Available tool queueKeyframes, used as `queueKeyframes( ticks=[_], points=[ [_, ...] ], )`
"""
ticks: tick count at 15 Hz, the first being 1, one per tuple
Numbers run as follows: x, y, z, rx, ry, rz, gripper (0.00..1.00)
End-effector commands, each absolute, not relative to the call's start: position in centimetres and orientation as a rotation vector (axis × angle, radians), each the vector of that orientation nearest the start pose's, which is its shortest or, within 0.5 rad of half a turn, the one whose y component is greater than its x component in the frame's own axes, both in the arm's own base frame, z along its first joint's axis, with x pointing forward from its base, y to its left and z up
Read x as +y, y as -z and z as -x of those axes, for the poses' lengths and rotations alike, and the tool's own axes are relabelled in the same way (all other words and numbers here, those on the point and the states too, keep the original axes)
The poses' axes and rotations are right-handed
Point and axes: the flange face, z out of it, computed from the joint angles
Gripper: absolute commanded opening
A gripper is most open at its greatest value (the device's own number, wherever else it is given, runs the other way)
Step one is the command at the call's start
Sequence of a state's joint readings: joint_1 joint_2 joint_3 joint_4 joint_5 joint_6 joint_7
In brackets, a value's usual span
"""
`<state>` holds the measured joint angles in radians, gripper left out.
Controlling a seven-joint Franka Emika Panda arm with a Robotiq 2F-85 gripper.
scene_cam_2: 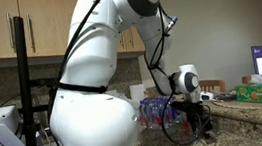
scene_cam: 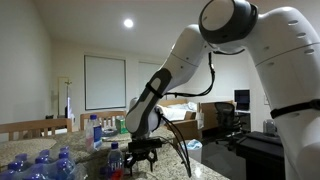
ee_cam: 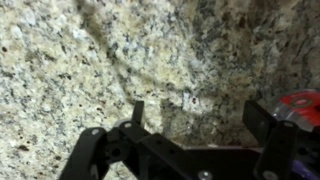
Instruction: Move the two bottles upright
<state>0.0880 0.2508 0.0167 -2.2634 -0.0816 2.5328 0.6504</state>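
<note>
In an exterior view a clear, blue-capped bottle (scene_cam: 97, 131) stands upright, cap up, beside the lowered gripper (scene_cam: 143, 152); in an exterior view the gripper hangs over the speckled granite counter (scene_cam_2: 253, 118) near its edge; in the wrist view its black fingers (ee_cam: 135, 112) spread wide, nothing between them.

The counter (ee_cam: 120, 60) is granite speckled in beige, grey and black, the end effector (ee_cam: 197, 112) is matte black, the arm (scene_cam: 275, 60) is glossy white with black joint bands, the bunched bottles (scene_cam: 40, 162) are clear with blue caps, and an object (ee_cam: 300, 105) shows red.
</note>
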Motion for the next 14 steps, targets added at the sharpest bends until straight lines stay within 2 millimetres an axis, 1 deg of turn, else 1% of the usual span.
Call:
queueKeyframes(
  ticks=[1,2,5,6,10,14],
  points=[
    [4.6,-26.1,-53.9,0.739,0.035,3.079,1.0],
    [4.2,-26.6,-54.1,0.751,0.045,3.079,1.0],
    [1.5,-29.0,-54.7,0.807,0.09,3.07,1.0],
    [0.9,-29.7,-54.8,0.812,0.095,3.067,1.0],
    [-0.9,-31.6,-55.0,0.777,0.084,3.085,1.0],
    [-1.9,-33.2,-54.9,0.714,0.09,3.097,1.0]
  ],
)
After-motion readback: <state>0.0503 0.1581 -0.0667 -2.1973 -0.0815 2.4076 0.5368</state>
